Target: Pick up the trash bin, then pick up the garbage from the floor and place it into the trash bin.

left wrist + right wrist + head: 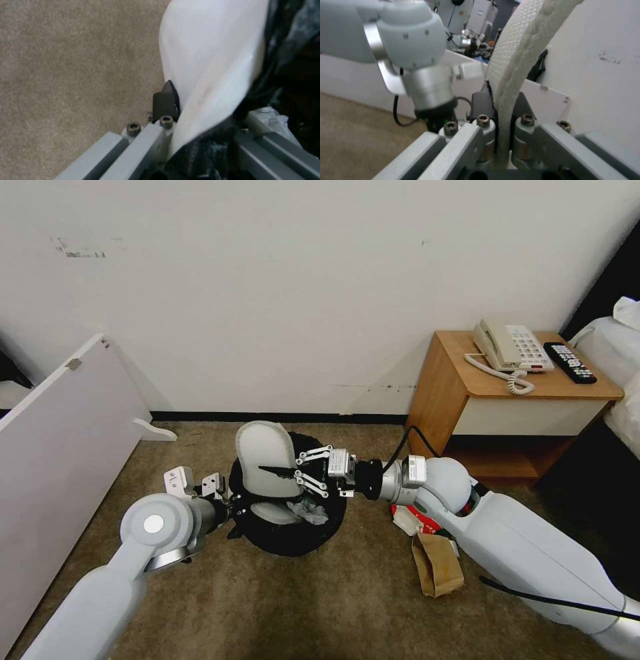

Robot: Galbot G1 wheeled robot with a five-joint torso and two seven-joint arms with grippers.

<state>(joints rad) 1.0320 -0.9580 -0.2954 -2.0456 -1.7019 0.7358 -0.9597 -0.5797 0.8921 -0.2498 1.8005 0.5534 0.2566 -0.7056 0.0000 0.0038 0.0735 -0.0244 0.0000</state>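
Observation:
The trash bin, white with a black bag liner, hangs just above the carpet. My left gripper is shut on its left rim. In the left wrist view the left gripper clamps the white bin wall, one finger outside and one inside against the bag. My right gripper is shut on a white slipper, which stands on edge over the bin's opening. The right wrist view shows the right gripper pinching that slipper. Another slipper and crumpled paper lie inside the bin.
A brown paper bag and a red-white packet lie on the carpet under my right arm. A wooden nightstand at the right carries a phone and a remote. A white board leans at the left.

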